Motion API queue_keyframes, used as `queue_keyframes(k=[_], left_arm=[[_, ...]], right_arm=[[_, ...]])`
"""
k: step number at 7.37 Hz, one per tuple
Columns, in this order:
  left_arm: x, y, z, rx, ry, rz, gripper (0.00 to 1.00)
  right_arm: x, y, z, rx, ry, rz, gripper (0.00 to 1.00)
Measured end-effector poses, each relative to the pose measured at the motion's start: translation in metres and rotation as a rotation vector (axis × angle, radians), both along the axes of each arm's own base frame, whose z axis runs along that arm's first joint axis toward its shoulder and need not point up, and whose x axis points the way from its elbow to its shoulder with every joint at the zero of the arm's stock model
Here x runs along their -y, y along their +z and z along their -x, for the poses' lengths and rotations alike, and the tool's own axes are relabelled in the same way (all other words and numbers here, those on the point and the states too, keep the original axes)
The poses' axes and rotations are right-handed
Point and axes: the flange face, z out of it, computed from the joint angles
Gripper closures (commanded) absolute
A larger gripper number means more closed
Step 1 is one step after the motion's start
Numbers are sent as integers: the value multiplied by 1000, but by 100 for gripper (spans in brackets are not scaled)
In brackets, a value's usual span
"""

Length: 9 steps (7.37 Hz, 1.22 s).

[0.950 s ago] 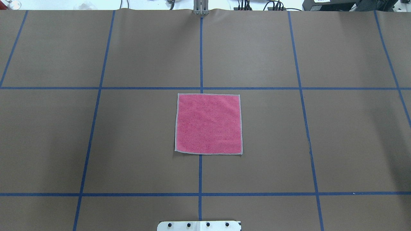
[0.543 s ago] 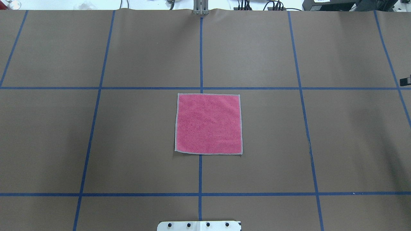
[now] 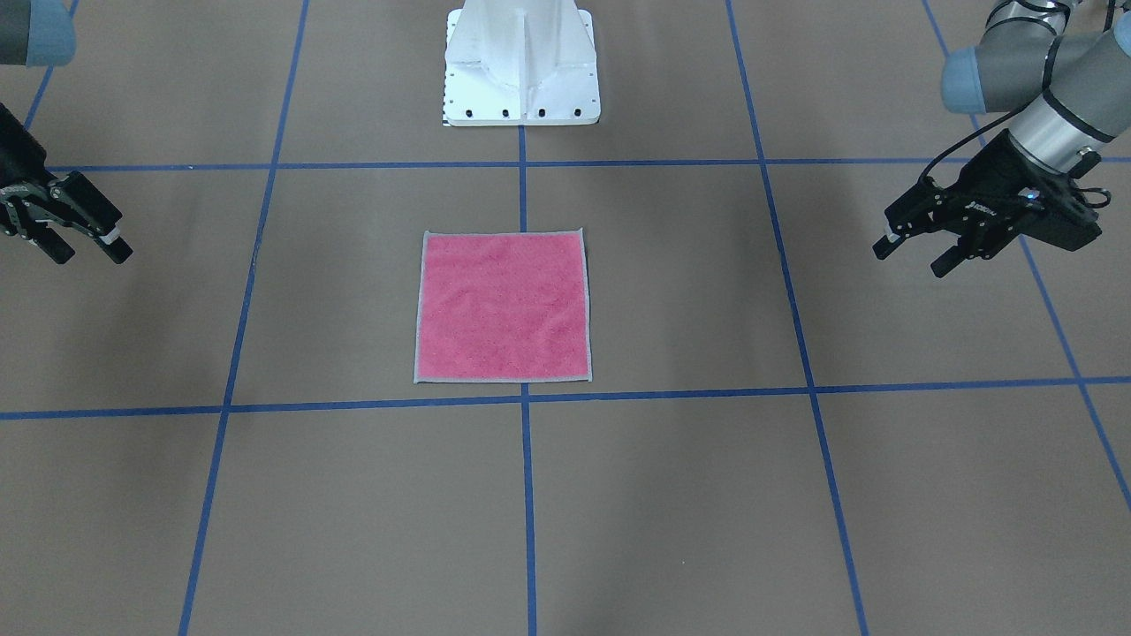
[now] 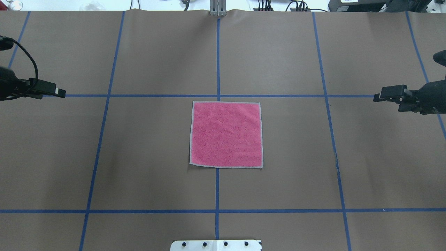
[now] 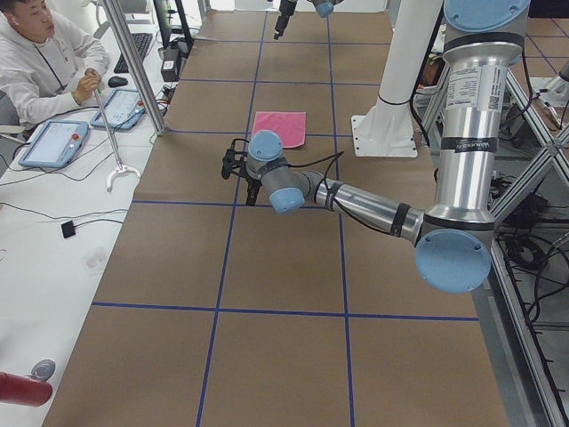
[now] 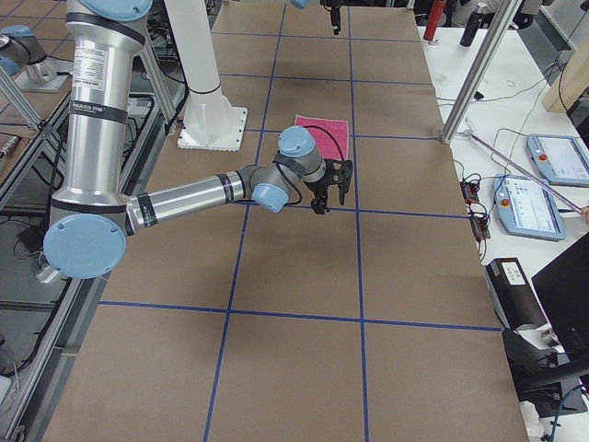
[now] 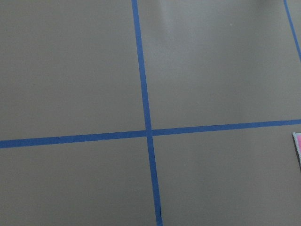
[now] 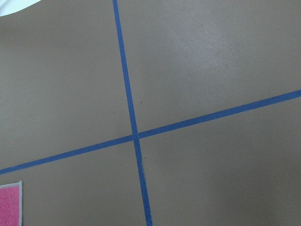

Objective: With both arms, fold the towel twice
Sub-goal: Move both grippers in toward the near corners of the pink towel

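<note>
towel (image 4: 226, 134): flat, pink face up, mid-table (image 4: 156, 157), straddling centre tape line (image 4: 217, 188); all four grey edges free.
room: bare table all round; both grippers well apart from it.
left gripper (image 3: 912, 257): far left, fingers spread wide, empty.
right gripper (image 3: 88, 256): far right, spread wide, empty.
cut off: overhead crops both arms at frame edges.
views: front shows finger gaps, overhead doesn't; wrist cams catch only towel slivers.

One towel (image 4: 226, 134), one pedestal (image 3: 521, 71), one person (image 5: 44, 62); two arms, left arm (image 5: 364, 203) and right arm (image 6: 184, 198); two hands, left hand (image 3: 910, 260) and right hand (image 3: 93, 257).
</note>
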Motion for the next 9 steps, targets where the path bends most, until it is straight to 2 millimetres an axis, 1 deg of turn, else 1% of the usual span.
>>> queue_keyframes(k=[1,2,3,4,5,9], left_arm=[[-18,-48,-88,-76,-65,81,0],[-42,-83,-146,-147,-101,140,0],[-55,-97,-170,-180,-113,167,0],[-61,-102,-178,-190,-117,177,0],[-62,-104,-181,-194,-119,180,0],[-65,-105,-184,-197,-117,182,0]], right_arm=[[-20,-37,69,69,78,53,1],[-40,-59,111,122,128,77,1],[-50,-70,129,148,146,85,1],[-53,-73,135,157,151,87,1],[-54,-74,138,160,154,88,1],[-56,-75,140,162,156,91,2]])
